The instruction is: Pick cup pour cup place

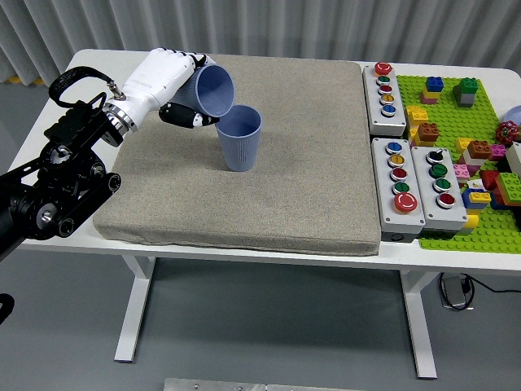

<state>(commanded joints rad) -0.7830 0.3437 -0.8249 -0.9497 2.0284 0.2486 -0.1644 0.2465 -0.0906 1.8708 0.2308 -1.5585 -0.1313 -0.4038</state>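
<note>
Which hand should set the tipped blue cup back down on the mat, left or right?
Left. The left hand already grips the tilted cup, its mouth over the upright cup, with bare mat around. No right hand shows in the head view.

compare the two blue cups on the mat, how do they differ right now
The held cup is tipped on its side, mouth toward the standing cup, which is upright. The held cup is off the mat in the left hand; the standing cup rests on it, ungrasped. Both share the same blue colour and tapered shape.
</note>
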